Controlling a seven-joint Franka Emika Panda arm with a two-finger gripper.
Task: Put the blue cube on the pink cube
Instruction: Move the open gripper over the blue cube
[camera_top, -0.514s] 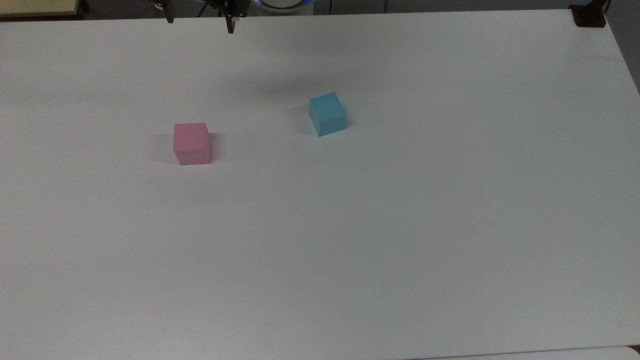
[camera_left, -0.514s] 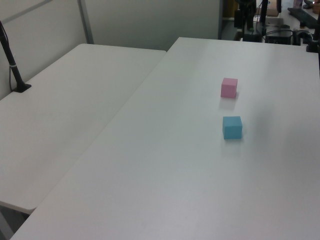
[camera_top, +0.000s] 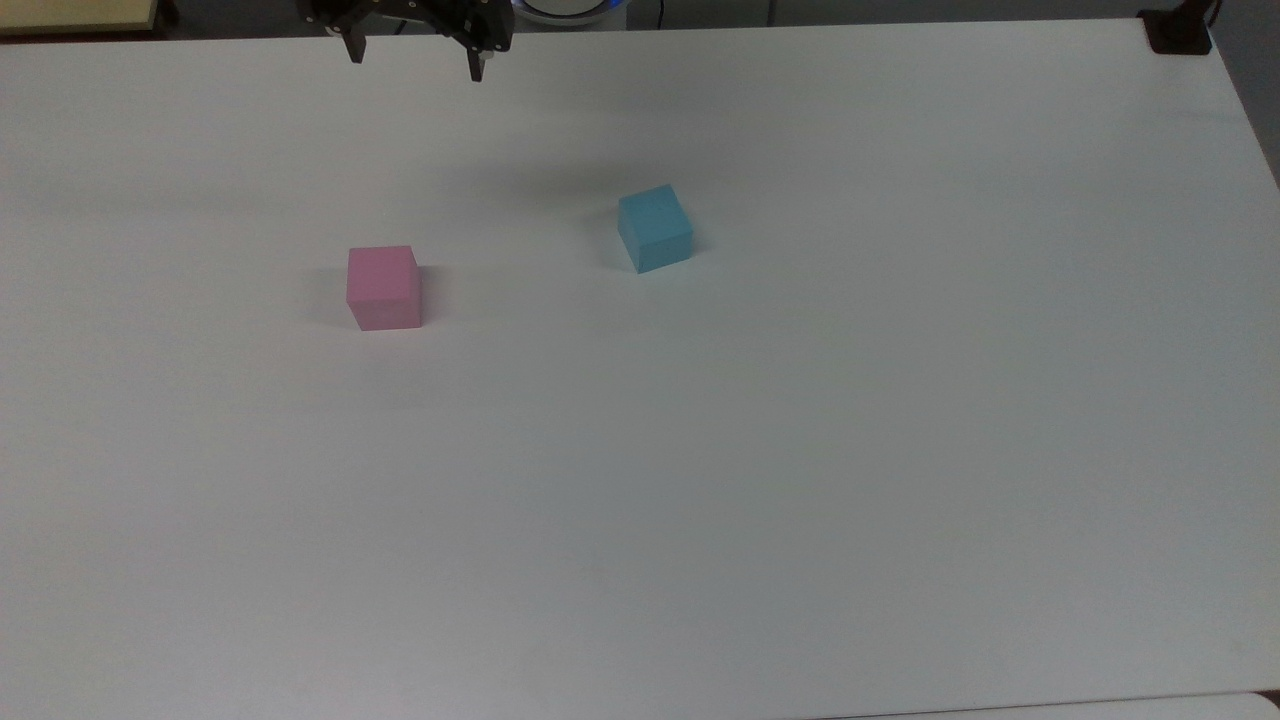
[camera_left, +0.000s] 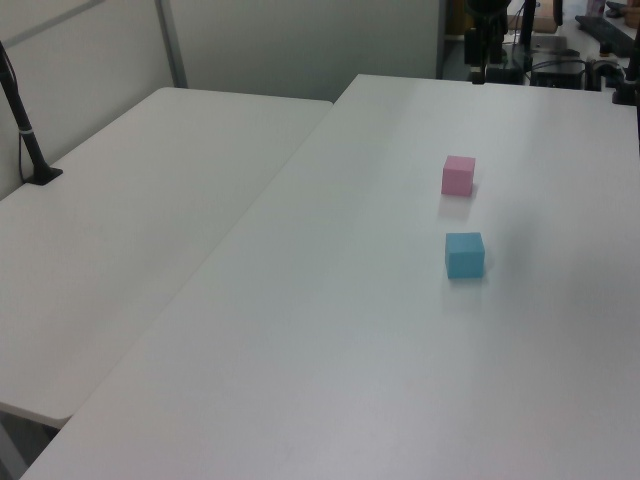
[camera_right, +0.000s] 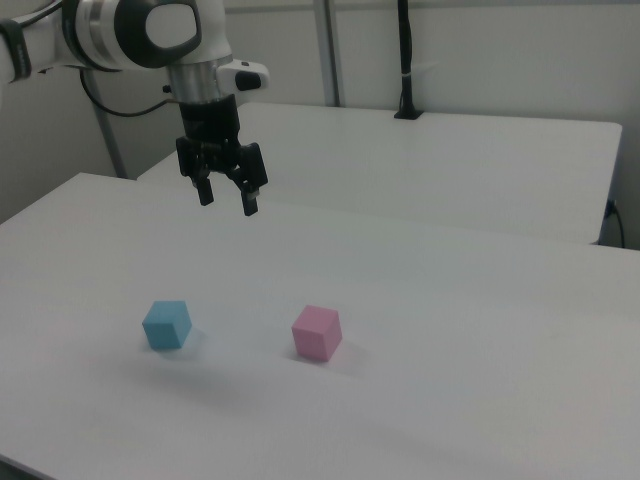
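Note:
The blue cube (camera_top: 655, 227) (camera_left: 464, 254) (camera_right: 166, 324) rests on the white table, apart from the pink cube (camera_top: 383, 287) (camera_left: 458, 175) (camera_right: 317, 332), which lies to the top view's left of it. My gripper (camera_top: 414, 63) (camera_right: 227, 197) hangs open in the air well above the table, near the far edge in the top view, with nothing between its fingers. In the right view it is above and between the two cubes, closer to the blue one.
The white table (camera_top: 800, 450) spreads wide around both cubes. A second white table (camera_left: 120, 230) adjoins it on the left view's left, with a black pole (camera_left: 25, 125) clamped to it. A black clamp (camera_top: 1178, 30) sits at the top view's far right corner.
The gripper has come slightly down and toward the top view's right, showing more of itself past the top edge. Both cubes stay where they were.

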